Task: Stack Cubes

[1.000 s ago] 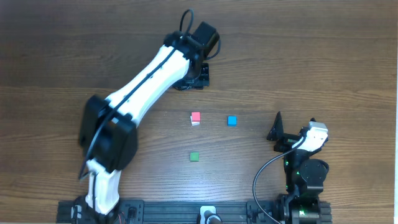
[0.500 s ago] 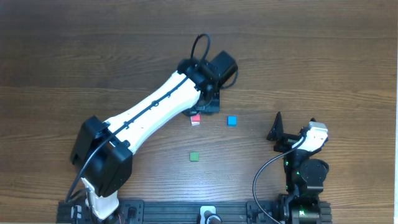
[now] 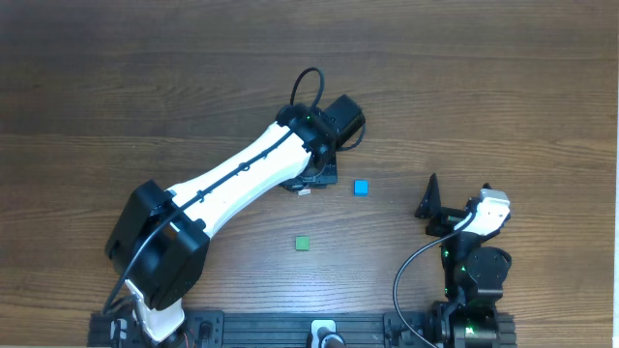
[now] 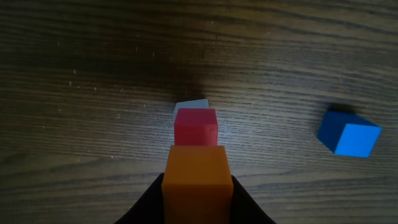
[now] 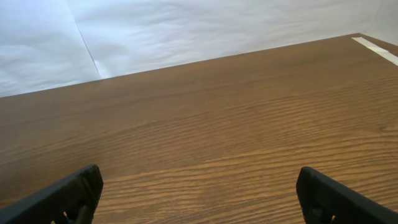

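the left gripper is clamped on a smooth, matte orange cube, which is held over a red cube seated on a pale cube; contact between orange and red cannot be judged. a blue cube lies apart beside the stack, and a green cube nearer the bases. the right gripper is spread wide, with nothing held, over the grained wooden table.
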Robot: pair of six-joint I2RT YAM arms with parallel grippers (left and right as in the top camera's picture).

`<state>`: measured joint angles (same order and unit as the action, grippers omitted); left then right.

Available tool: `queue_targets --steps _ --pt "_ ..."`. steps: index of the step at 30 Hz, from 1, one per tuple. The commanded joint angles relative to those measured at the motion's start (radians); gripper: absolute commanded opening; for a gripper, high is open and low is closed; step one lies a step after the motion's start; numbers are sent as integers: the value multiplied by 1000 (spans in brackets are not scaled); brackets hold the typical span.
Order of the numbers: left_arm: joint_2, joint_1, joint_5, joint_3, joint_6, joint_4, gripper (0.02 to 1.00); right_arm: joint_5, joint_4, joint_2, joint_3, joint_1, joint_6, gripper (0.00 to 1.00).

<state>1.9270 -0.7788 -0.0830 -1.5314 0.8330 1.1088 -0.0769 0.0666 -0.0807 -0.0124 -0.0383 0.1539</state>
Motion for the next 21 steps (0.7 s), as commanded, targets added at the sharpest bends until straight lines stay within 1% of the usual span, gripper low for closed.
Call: queue_targets --steps 1,21 --pt "-33 -2 -15 27 17 -19 42 5 2 3 7 0 -2 993" --pt "-33 -1 -15 58 21 -63 42 5 1 3 7 0 -2 993"
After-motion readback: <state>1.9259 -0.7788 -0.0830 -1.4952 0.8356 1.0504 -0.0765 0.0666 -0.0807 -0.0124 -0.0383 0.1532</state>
